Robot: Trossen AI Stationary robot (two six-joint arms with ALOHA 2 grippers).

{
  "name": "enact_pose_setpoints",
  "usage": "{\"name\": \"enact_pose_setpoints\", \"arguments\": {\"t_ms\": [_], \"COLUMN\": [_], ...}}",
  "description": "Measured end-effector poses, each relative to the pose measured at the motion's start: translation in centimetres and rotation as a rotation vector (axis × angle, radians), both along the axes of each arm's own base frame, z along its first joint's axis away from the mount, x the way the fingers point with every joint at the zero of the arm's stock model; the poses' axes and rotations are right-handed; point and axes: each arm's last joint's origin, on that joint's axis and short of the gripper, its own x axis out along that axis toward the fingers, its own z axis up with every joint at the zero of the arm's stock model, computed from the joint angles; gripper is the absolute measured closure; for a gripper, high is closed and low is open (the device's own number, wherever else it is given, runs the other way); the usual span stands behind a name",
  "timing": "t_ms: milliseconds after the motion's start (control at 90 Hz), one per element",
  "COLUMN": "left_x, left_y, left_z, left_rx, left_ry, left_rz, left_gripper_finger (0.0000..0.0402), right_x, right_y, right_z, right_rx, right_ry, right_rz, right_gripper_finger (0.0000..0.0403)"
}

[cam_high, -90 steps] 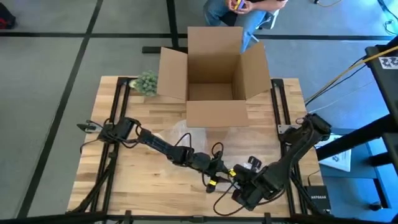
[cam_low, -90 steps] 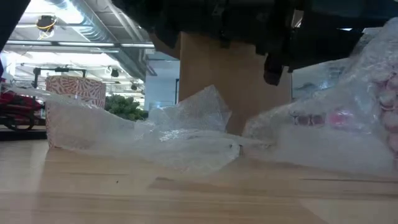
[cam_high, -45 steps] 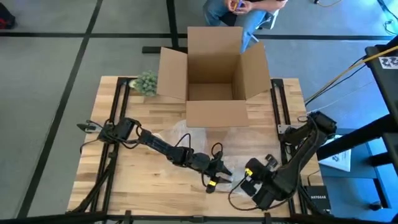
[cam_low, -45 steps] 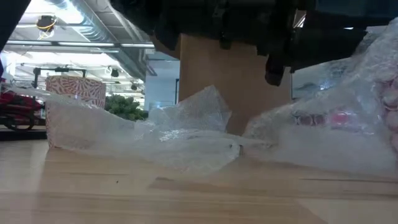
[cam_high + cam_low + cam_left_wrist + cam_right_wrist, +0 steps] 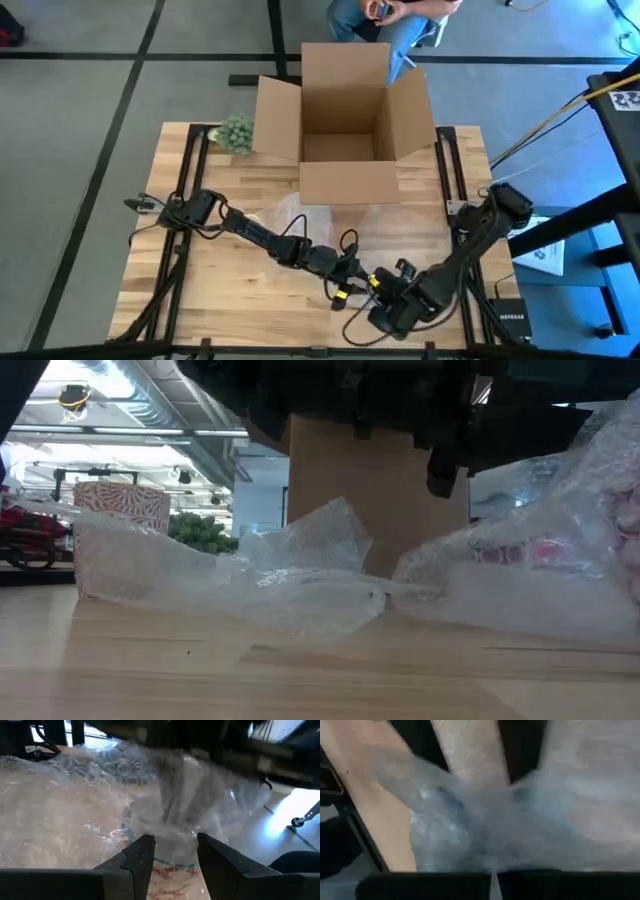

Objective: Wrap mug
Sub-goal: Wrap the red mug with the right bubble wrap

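Wooden table (image 5: 200, 290) holds bubble wrap (image 5: 300, 585); "NETGEAR" legible on a black box.

The overhead view is evenly lit and fairly sharp, with soft, faint shadows under the open brown cardboard box (image 5: 345, 120) on the pale wooden table (image 5: 210, 270). At table height, bright ceiling lights glare behind, leaving the arms overhead as black silhouettes. The crumpled clear bubble wrap (image 5: 300, 585) catches white highlights. The left wrist picture is hazy with a bright patch at one edge; the right wrist picture is heavily smeared by blur.
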Motion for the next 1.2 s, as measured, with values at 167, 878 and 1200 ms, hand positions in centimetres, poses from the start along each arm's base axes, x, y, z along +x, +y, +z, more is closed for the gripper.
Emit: {"name": "enact_pose_setpoints", "arguments": {"t_ms": [167, 878, 1200], "left_x": [0.0, 0.0, 0.0], "left_y": [0.0, 0.0, 0.0], "left_z": [0.0, 0.0, 0.0], "left_rx": [0.0, 0.003, 0.001], "left_ry": [0.001, 0.0, 0.0], "left_rz": [-0.001, 0.002, 0.003], "left_gripper_finger": [0.0267, 0.0267, 0.0267], "right_x": [0.6, -0.1, 0.5], "right_y": [-0.7, -0.2, 0.0], "right_z": [-2.6, 7.8, 1.4], "right_rx": [0.078, -0.019, -0.049], "right_ry": [0.079, -0.069, 0.125], "right_rz": [0.012, 0.08, 0.061], "right_gripper_finger": [0.0402, 0.0402, 0.0402]}}
